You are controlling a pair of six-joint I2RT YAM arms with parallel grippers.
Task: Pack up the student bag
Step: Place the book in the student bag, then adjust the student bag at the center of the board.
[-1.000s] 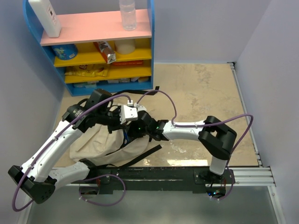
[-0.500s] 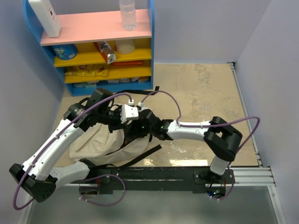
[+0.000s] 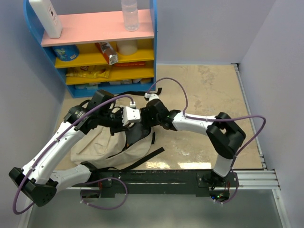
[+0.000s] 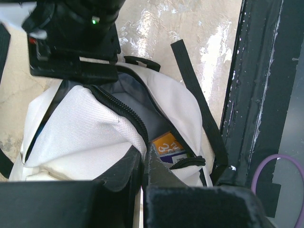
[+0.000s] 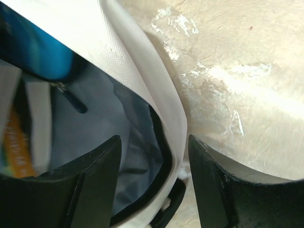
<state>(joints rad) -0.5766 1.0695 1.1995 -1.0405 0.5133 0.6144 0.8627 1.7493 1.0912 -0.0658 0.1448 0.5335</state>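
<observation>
Your right gripper (image 5: 154, 178) had been closed down in the mouth of the student bag (image 3: 102, 145) a second before; it had since parted its jaws and drawn back toward the far side of the opening, the cream rim passing between its fingers. This suggested a drop-off was finished and the arm was staying at the bag to grip its rim. The bag lay slumped on the table (image 3: 209, 90) at the near left, below the shelf unit (image 3: 153, 42); your left gripper (image 4: 142, 164) was clamped on the zipper edge, holding the mouth up. An orange-and-blue packet (image 4: 167, 145) showed inside; a blurred blue shape (image 5: 42, 52) was possibly a book; from above, both wrists hid part of the opening.
</observation>
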